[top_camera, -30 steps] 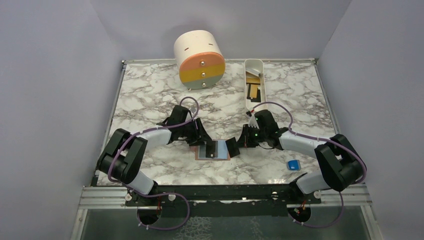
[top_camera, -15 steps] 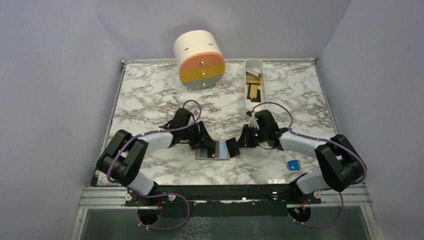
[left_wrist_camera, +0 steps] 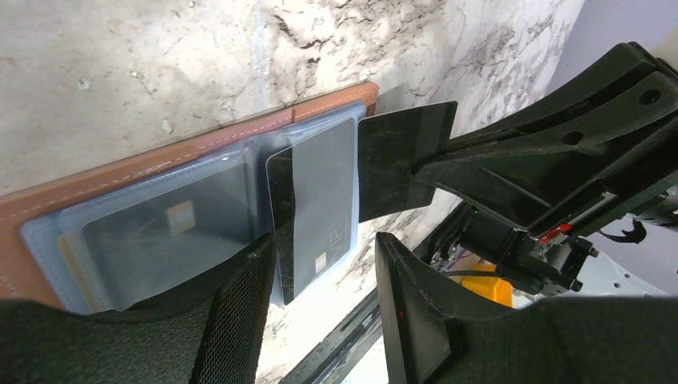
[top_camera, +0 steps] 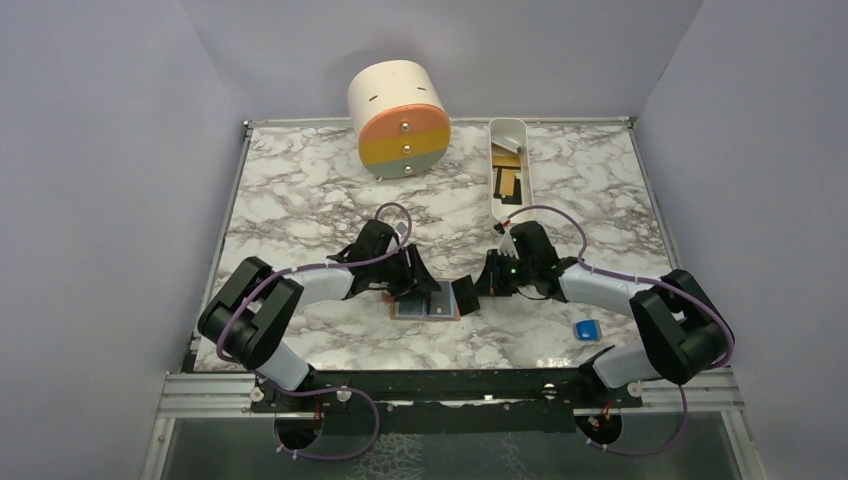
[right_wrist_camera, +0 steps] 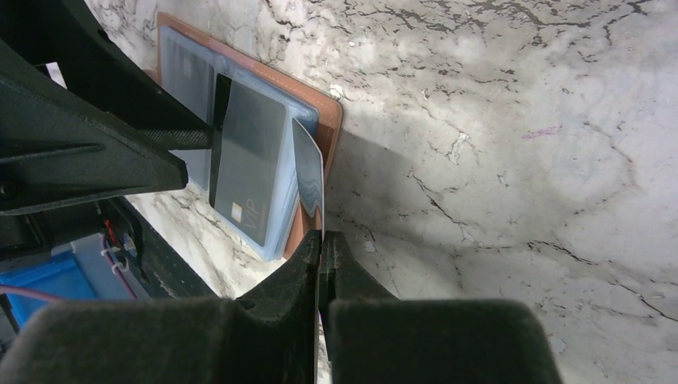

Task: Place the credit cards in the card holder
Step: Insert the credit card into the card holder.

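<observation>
Left end effector (left_wrist_camera: 326, 240): about half open, straddling a dark card (left_wrist_camera: 312, 192) lying flat between its fingers, one finger against the card's long edge, the other just clear of it. No squeeze visible, so likely guiding rather than gripping. Set that way, by the look of it, to slide the card further sideways under the pale-blue pocket (left_wrist_camera: 252, 172) of the holder (left_wrist_camera: 120, 172) directly beneath. Holder spread open on the desk (right_wrist_camera: 520, 120), brown side down, under and just ahead of the fingertips. Card already mostly inside the clear pocket, only a dark strip along one long edge still sticking out. Further back, off to one side of the fingers, a pocketed card (left_wrist_camera: 152, 240) with a gold chip behind a clear window, seemingly already stowed.

Right end effector (right_wrist_camera: 321, 240): pinched fully closed on a thin dark sheet, by its look a second card (right_wrist_camera: 308, 180), held on edge straight ahead of its tips at the holder's brown rim. Probably parked there to wait its turn, near the slot yet clear of the left fingers.
</observation>
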Available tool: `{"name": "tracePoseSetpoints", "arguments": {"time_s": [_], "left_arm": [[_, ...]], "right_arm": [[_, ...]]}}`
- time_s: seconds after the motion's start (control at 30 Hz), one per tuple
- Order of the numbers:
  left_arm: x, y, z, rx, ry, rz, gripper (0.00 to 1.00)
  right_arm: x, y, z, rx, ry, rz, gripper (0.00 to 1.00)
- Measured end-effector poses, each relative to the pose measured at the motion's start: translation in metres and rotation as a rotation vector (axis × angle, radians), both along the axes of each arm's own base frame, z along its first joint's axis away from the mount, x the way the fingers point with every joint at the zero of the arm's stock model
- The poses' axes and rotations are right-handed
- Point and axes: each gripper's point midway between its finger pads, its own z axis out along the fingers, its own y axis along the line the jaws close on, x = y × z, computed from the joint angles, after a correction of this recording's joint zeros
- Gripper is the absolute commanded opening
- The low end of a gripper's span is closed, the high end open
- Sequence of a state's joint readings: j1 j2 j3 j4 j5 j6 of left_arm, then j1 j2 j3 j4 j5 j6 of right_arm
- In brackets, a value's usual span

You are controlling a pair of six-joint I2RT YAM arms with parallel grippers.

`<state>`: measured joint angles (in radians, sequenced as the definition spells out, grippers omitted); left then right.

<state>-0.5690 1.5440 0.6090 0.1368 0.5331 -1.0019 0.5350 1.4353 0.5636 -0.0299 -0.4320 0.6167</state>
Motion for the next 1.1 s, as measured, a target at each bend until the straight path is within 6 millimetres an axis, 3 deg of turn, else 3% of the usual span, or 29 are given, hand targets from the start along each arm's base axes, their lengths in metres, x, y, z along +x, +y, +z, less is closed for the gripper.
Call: {"name": "tracePoseSetpoints", "arguments": {"time_s": [0.5,0.77,1.1], "left_arm": [[-0.004,-0.012,-0.004,0.012,-0.025,-0.014,0.5],[-0.004,-0.018,-0.001,-0.001,-0.057,-0.03,0.5],[0.001,-0.032,0.01,-0.059,-0.111,-0.037,0.5]], "right_arm": [[0.003,-0.003,0.0,-0.022,-0.008,-0.005,0.01],[0.012,-0.008,0.011,-0.077,-0.052,-0.015,0.01],[0.008,-0.017,0.023,-0.101,-0.072,-0.025,0.01]]}}
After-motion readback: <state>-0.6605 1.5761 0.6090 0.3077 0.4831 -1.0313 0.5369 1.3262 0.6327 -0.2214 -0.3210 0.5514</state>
